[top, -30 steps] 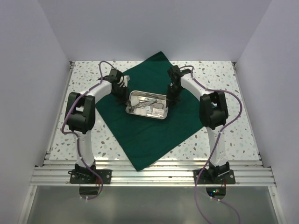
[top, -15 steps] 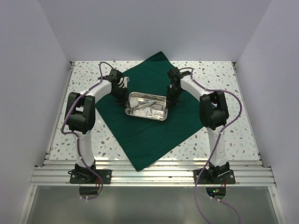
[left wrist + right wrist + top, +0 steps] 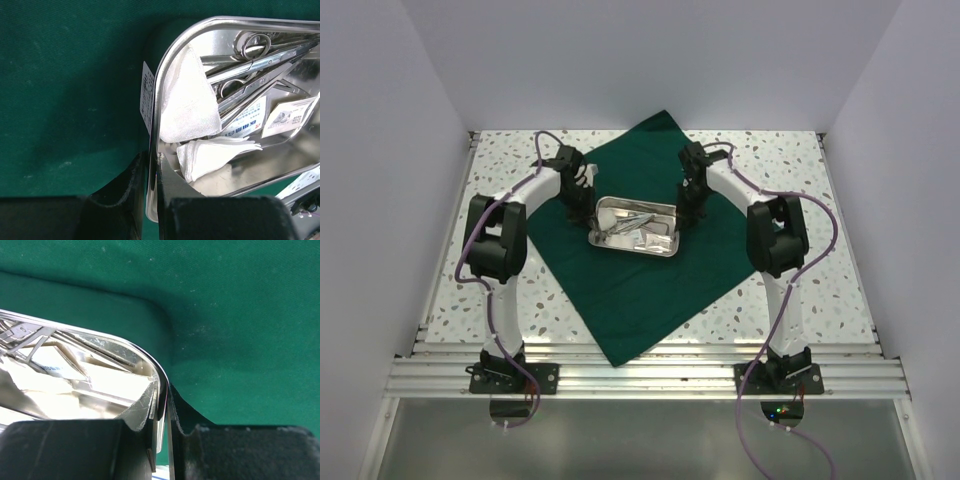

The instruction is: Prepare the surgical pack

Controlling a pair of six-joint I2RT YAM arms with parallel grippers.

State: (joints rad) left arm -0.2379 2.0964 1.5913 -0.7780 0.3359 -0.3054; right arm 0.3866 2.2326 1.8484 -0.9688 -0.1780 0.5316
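A dark green cloth (image 3: 640,280) lies flat as a diamond on the table. On its middle is a shiny steel tray (image 3: 635,226) holding silver scissors (image 3: 260,57), white gauze squares (image 3: 190,107) and paper packets (image 3: 287,116). My left gripper (image 3: 582,207) is shut on the tray's left rim (image 3: 161,85), one finger inside and one outside (image 3: 152,167). My right gripper (image 3: 688,207) is shut on the right rim (image 3: 150,357), pinching the thin edge (image 3: 167,402). Whether the tray rests on the cloth or hangs just above it cannot be told.
Speckled tabletop (image 3: 800,180) shows around the cloth, with white walls on three sides. An aluminium rail (image 3: 640,375) with both arm bases runs along the near edge. Purple cables (image 3: 545,140) loop beside each arm.
Hardly anything differs. The left wrist has edged slightly away from the bases, and both grippers keep their hold on the tray's rims.
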